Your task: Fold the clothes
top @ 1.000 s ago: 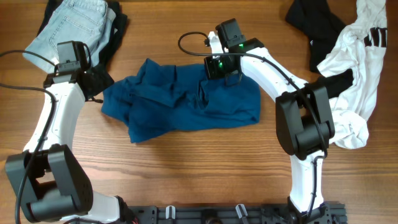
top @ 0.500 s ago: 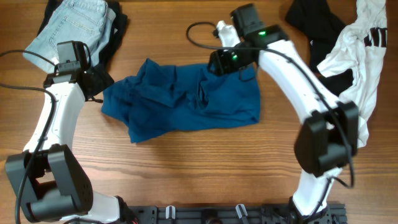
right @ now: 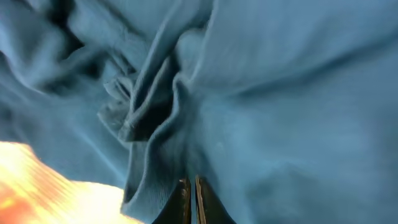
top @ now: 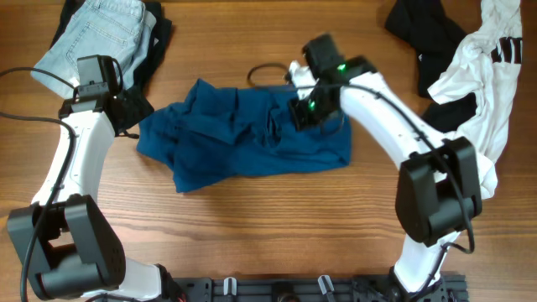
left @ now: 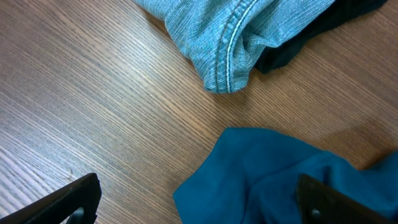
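The blue garment [top: 252, 138] lies crumpled at the middle of the wooden table [top: 252, 243], between our two arms. Its long axis runs left to right across the table. The right end is broad and fairly flat, while the left end is bunched, with one lobe sagging toward the near edge. We cannot tell collar from hem, so we cannot say which way it faces.

We judge the step in hand to be spreading the cloth flat, with no fold begun. Our right gripper [top: 304, 113] is moving above the upper right part of the garment, beside a deep ridge of wrinkles. In the right wrist view its fingertips are together with only a sliver between them, and no cloth shows in that gap. Our left gripper [left: 202, 202] hovers with its fingers wide apart, holding nothing, over bare wood just beside the garment's left edge.

The next move, as we see it, calls for each gripper to pinch an edge and draw the ends apart along the long axis.

Further out, denim jeans [top: 96, 33] lie on a black garment at far left, and a white garment [top: 487, 84] sits at far right
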Robot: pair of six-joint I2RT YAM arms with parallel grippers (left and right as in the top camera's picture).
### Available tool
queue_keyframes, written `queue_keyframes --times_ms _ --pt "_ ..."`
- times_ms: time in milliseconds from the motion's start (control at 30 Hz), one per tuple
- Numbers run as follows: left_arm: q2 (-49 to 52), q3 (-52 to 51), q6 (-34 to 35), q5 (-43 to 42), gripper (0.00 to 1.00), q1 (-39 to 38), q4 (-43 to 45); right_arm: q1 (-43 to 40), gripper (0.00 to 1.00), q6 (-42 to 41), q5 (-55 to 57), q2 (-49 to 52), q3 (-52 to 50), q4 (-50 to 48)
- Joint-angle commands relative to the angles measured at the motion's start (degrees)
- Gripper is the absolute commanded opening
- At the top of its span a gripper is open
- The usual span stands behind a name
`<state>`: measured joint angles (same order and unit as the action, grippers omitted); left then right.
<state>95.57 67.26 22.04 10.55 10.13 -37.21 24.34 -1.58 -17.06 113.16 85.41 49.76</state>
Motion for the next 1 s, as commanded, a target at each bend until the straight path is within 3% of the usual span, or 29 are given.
queue_keyframes --times_ms 0,200,433,600,967 --pt "-0.09 1.01 -0.83 -0.48 1.0 0.15 0.15 1.75 0.04 1.66 1.16 0.87 -6.14 -3.61" --pt "-0.09 1.01 -0.83 -0.48 1.0 0.17 0.2 2.34 0.04 2.93 0.9 0.9 -10.84 -5.6" --pt "-0.09 1.01 -0.85 -0.46 1.0 0.17 0.2 2.23 0.04 2.91 -0.44 -2.62 -6.67 -5.4" --pt "-0.09 1.01 -0.85 -0.48 1.0 0.15 0.17 1.2 0.04 1.11 10.03 -7.3 -0.94 -6.82" --pt "-0.09 1.01 -0.83 -0.68 1.0 0.15 -0.04 -0.68 0.04 1.6 9.44 -1.09 0.04 -10.45"
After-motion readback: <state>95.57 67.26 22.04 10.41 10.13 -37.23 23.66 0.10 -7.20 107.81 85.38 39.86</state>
